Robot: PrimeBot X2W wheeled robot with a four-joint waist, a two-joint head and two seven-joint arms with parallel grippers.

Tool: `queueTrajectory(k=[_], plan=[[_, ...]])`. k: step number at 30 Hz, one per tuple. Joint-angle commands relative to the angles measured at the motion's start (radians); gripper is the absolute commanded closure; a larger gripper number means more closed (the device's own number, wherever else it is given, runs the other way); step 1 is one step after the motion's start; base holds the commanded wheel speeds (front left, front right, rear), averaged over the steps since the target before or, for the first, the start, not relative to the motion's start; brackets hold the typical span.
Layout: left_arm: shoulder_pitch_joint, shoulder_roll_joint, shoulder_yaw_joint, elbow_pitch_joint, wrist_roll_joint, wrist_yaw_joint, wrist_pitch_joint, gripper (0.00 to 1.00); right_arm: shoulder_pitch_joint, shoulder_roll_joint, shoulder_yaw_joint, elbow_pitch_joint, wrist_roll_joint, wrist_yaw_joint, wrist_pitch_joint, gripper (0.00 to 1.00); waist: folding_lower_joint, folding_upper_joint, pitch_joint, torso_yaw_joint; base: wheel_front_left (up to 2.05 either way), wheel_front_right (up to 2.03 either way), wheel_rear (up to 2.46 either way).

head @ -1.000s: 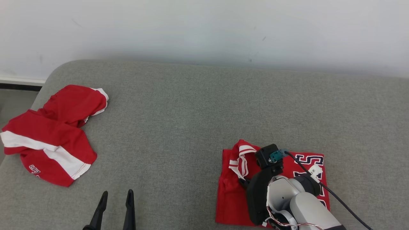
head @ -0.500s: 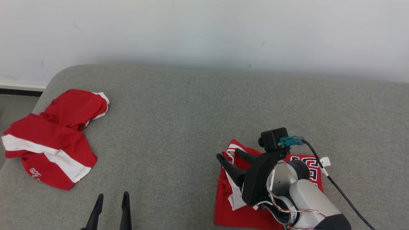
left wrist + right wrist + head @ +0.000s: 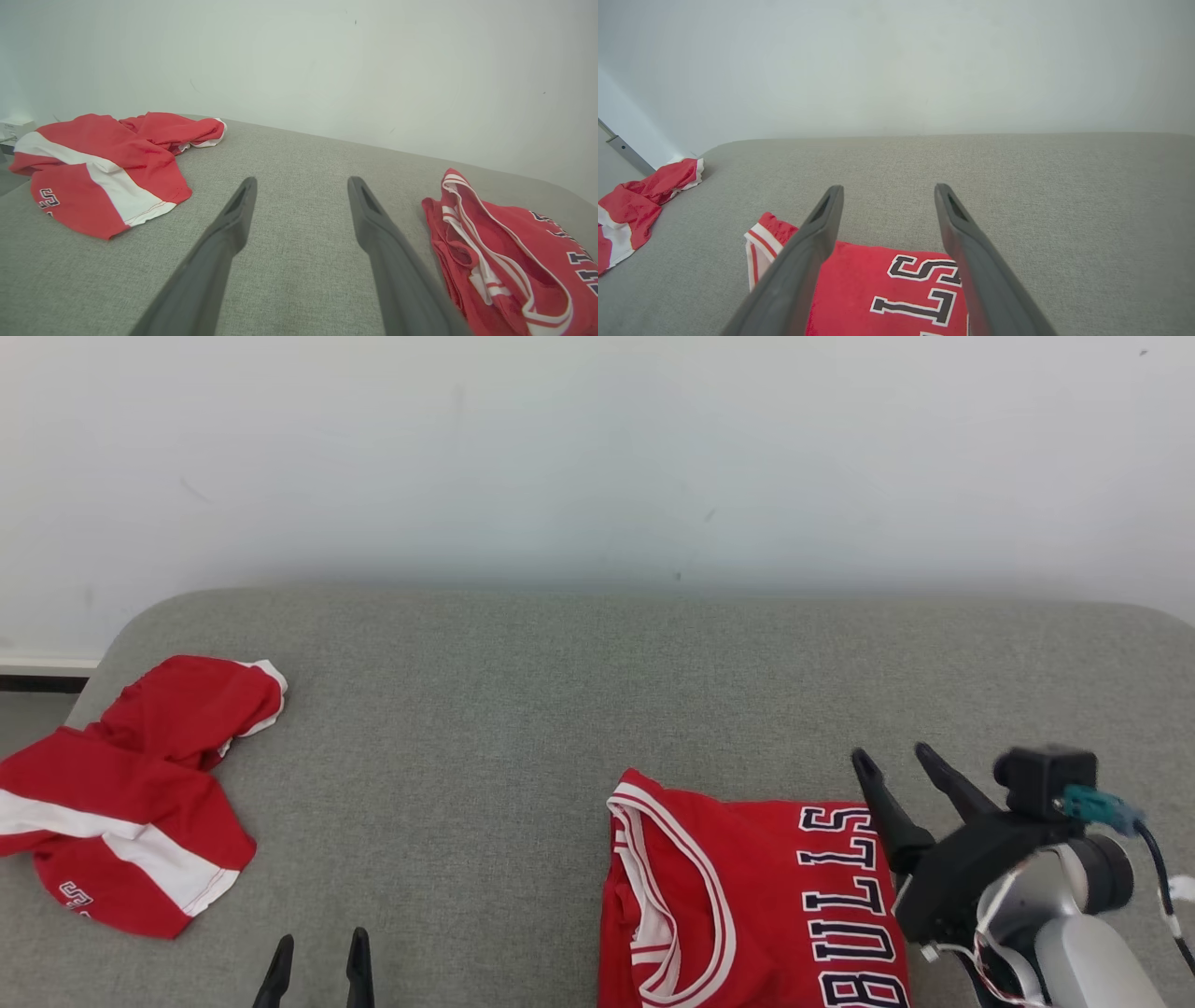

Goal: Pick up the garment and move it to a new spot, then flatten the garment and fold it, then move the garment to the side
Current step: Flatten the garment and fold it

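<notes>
Right gripper (image 3: 892,758) at lower right of the head frame, fingers spread apart, nothing between them; the left finger's lower part overlaps the right edge of the jersey (image 3: 747,896), and contact can't be judged from here. In the right wrist view the two fingers frame the jersey's top edge and bare cushion beyond it. Black wrist camera (image 3: 1044,777) with a teal plug (image 3: 1094,805) sits on that arm, just right of the fingers. The jersey lies folded, red with white trim, neck opening on its left side, dark "BULLS" lettering running down its right side, bottom cut off by the frame edge. Left gripper (image 3: 320,941) at bottom left-centre, also spread and empty, tips over bare grey cushion (image 3: 485,728), well apart from the jersey. At the far left of the frame lies a second red garment (image 3: 131,821) with a white band, crumpled, near the cushion's rounded corner. The stretch between the two garments is plain cushion. A pale wall (image 3: 597,448) fills the upper half.
</notes>
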Motion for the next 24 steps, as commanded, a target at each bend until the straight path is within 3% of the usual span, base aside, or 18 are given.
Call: queueTrajectory(k=[1, 8, 19, 20, 21, 24], plan=[[0.008, -0.001, 0.003, -0.003, 0.001, 0.001, -0.003, 0.00, 0.030, -0.009, -0.011, -0.010, -0.012, -0.002, -0.014, 0.00, 0.0000, 0.0000, -0.009, -0.009, 0.00, 0.00, 0.00], [0.015, -0.001, 0.006, -0.004, 0.004, -0.001, -0.003, 0.00, 0.201, -0.026, -0.034, -0.073, -0.054, -0.002, -0.067, 0.00, 0.0000, 0.0000, -0.017, -0.024, 0.00, 0.00, 0.00], [0.009, -0.001, -0.009, 0.002, -0.006, -0.004, -0.003, 0.00, 0.331, 0.051, 0.026, -0.029, -0.179, -0.002, -0.223, 0.00, 0.0000, 0.0000, -0.008, -0.017, 0.00, 0.00, 0.00], [0.007, -0.001, -0.010, 0.002, -0.007, -0.003, -0.003, 0.00, 0.331, 0.059, 0.028, -0.014, -0.195, -0.002, -0.242, 0.60, 0.0000, 0.0000, -0.006, -0.015, 0.00, 0.00, 0.00], [0.005, -0.001, -0.011, 0.002, -0.007, -0.003, -0.003, 0.00, 0.329, 0.067, 0.037, 0.002, -0.209, -0.002, -0.259, 1.00, 0.0000, 0.0000, -0.004, -0.012, 0.00, 0.00, 0.00], [-0.001, -0.001, -0.016, 0.002, -0.005, -0.003, -0.003, 0.00, 0.310, 0.086, 0.046, 0.060, -0.249, -0.002, -0.292, 1.00, 0.0000, 0.0000, 0.004, -0.002, 0.00, 0.00, 0.00]])
